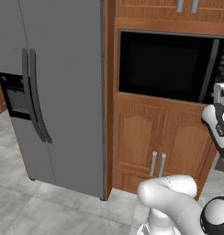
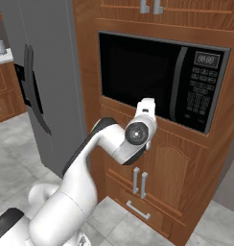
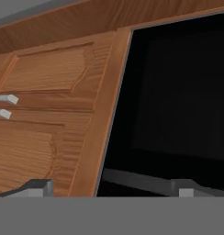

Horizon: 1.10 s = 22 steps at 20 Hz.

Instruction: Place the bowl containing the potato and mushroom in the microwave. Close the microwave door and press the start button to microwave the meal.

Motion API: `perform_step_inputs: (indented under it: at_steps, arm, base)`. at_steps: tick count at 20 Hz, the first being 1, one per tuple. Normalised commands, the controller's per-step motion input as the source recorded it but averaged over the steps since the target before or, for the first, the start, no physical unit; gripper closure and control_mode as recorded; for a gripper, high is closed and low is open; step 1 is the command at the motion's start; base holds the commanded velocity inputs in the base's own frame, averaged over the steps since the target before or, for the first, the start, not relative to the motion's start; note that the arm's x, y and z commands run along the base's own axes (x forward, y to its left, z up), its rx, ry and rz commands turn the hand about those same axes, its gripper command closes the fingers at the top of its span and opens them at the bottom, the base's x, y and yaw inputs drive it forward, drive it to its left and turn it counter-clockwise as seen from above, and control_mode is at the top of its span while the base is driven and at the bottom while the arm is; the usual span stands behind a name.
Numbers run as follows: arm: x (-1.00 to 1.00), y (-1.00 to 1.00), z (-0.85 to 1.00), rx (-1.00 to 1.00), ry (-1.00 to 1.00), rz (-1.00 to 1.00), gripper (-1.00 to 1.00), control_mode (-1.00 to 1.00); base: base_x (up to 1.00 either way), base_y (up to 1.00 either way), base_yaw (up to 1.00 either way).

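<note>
Facing closed black built-in microwave (image 2: 159, 86), claw (image 3: 111, 186) spread, empty.
Dark-windowed microwave door (image 3: 178, 92) lies at claw's one o'clock; curved black bar handle (image 2: 177, 86) runs upright, button panel (image 2: 201, 91) beyond.

The view is rolled to one side. The right part shows the microwave door (image 3: 178, 92), black with a dark window, and it is shut. A grey bar (image 3: 137, 178) runs along its lower part, near the bottom of the picture. To the left of the door stands a brown wooden frame strip (image 3: 104, 114), slanted. Further left are two wooden cabinet doors (image 3: 45, 92) with raised panels. Two small grey handles (image 3: 4, 105) lie at the left edge, one just beside the other. The fingertips (image 3: 38, 187) of the gripper (image 3: 116, 189) stand far apart, one over the wood, the other over the door.
</note>
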Motion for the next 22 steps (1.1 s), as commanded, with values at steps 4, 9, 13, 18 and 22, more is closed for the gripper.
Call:
perform_step_inputs:
  at_steps: [4, 9, 13, 18, 22]
  arm:
    - [-0.32, -0.51, 0.08, 0.03, 0.0, 0.0, -1.0, -1.0]
    - [-0.26, -0.48, 0.01, 0.01, 0.0, 0.0, -1.0, -1.0]
    - [-0.06, -0.48, 0.0, 0.0, -0.07, 0.0, -1.0, -1.0]
    - [0.0, -0.4, 0.0, 0.0, -0.09, 0.0, 1.0, -1.0]
    - [0.0, -0.24, 0.0, 0.0, -0.06, 0.0, 1.0, -1.0]
  base:
    - [0.0, 0.0, 0.0]
    - [0.0, 0.0, 0.0]
    - [0.0, 0.0, 0.0]
    - [0.0, 0.0, 0.0]
    - [0.0, 0.0, 0.0]
